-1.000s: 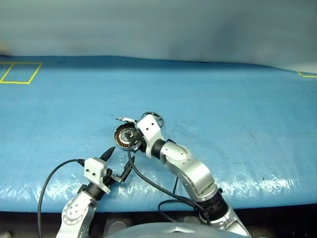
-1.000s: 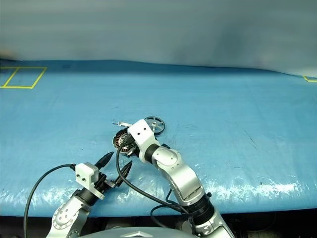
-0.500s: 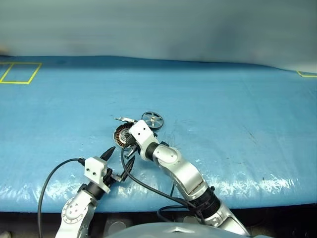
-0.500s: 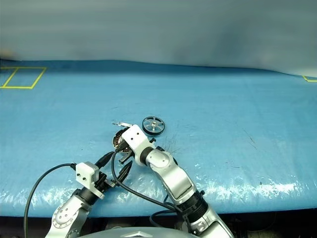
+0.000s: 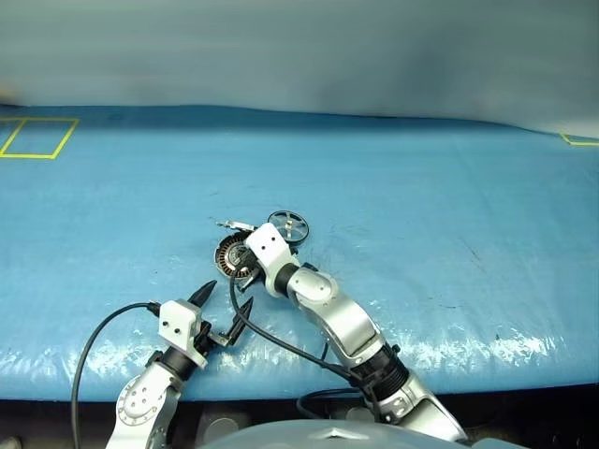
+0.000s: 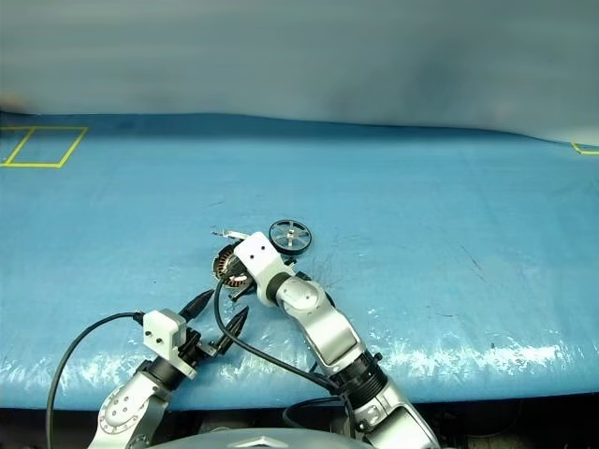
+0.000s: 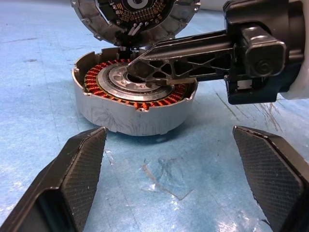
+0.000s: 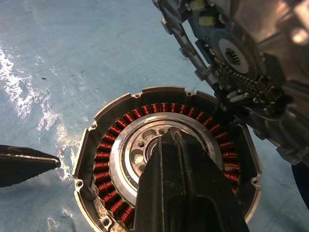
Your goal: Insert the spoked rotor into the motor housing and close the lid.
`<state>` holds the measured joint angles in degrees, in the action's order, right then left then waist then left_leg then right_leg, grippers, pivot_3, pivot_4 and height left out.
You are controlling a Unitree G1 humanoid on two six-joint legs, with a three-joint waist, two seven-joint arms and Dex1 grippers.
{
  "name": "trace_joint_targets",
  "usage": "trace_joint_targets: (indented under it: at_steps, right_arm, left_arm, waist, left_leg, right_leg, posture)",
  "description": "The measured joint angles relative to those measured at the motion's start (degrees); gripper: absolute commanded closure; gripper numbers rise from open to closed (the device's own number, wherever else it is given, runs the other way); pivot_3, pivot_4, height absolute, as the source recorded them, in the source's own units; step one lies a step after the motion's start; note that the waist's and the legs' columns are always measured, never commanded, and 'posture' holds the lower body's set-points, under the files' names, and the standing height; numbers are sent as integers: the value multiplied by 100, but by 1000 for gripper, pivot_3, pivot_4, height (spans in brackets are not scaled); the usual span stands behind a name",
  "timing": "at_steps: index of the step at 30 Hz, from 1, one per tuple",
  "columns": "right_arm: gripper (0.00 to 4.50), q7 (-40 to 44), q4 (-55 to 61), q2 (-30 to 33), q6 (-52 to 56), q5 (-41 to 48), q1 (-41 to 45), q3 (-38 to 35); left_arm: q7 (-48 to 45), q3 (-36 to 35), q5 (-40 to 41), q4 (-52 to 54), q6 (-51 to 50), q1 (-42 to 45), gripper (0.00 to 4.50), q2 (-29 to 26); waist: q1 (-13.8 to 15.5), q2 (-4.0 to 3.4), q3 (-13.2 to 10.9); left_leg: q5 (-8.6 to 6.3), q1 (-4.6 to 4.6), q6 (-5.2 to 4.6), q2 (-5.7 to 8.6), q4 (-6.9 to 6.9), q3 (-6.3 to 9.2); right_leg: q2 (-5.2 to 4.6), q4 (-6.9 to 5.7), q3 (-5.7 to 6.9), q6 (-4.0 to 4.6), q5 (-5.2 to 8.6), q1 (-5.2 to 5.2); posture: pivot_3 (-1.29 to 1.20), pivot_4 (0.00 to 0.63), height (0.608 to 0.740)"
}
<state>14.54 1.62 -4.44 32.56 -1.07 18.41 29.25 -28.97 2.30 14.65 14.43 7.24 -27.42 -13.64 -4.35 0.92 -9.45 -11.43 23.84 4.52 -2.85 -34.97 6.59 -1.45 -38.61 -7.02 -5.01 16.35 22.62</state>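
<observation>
Covering most of the frame, the blue bench (image 5: pixel 421 187) carries all three parts just left of centre. Motor housing (image 7: pixel 135 104): short silver-grey can, open-topped, holding a ring of copper-brown windings round a silver hub w/ dark centre. Lid (image 7: pixel 135 17) leans tilted against the housing's far rim, toothed inner face showing. Spoked rotor (image 5: pixel 287 225) lies flat just upper right of the housing, dark rim, silver spokes, apart from the can. Right end effector (image 7: pixel 145 72): fingers pressed together, nothing between them, tips down on the hub inside the housing. Left end effector (image 5: pixel 225 301), lower left, fingers spread wide, empty, pointing at the housing, near but apart.
</observation>
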Motion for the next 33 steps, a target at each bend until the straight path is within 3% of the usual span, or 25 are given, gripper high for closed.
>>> trace_joint_targets:
  at_steps: [10, 15, 19, 26, 29, 33]
  right_arm:
    - [4480, 36, -102, -21, -73, -50, 59, -115]
    - [4480, 306, 412, 55, 151, 100, -69, -85]
    - [4480, 633, 1240, 470, 649, 287, -268, -45]
    - [4480, 1148, 2527, 1773, 2074, 639, -238, -499]
    - [3958, 1129, 2608, 2009, 2454, 689, 104, -900]
    - [2608, 1045, 2470, 2025, 2540, 716, 545, -1284]
  left_arm:
    - [-38, 3, 0, -52, -1, 29, 0, -3]
    - [-30, 16, -1, -48, -24, 30, 0, -2]
    - [-10, 59, -4, -36, -52, 17, 0, -3]
    - [19, 95, -3, 32, -80, -7, 0, -4]
    - [18, 140, -2, 33, -89, 13, 0, -3]
    - [15, 160, 0, 32, -91, 97, 0, -4]
  waist:
    - [-3, 0, 0]
    - [-1, -1, 0]
    - [13, -3, -2]
    - [35, -5, -3]
    - [25, -9, -7]
    - [26, -10, -7]
  left_leg:
    - [0, 0, 0, 0, 0, 0]
    - [0, 1, 0, 0, 0, 0]
    - [0, 2, 0, 0, -2, 0]
    - [0, 0, 0, 2, -8, 0]
    - [0, 0, 0, 1, -8, -1]
    - [0, 3, -1, 2, -2, -2]
  right_leg:
    - [0, -1, 0, 0, 0, -1]
    - [0, -1, 0, 0, 0, -1]
    - [0, -1, -1, 0, 0, -1]
    - [-1, -2, -1, 0, 0, -3]
    - [0, -5, -2, 0, 0, -2]
    - [0, -4, -1, 0, 0, -1]
  posture:
    - [0, 150, 740]
    - [0, 150, 740]
    - [0, 150, 740]
    - [0, 150, 740]
    - [0, 150, 740]
    - [0, 150, 740]
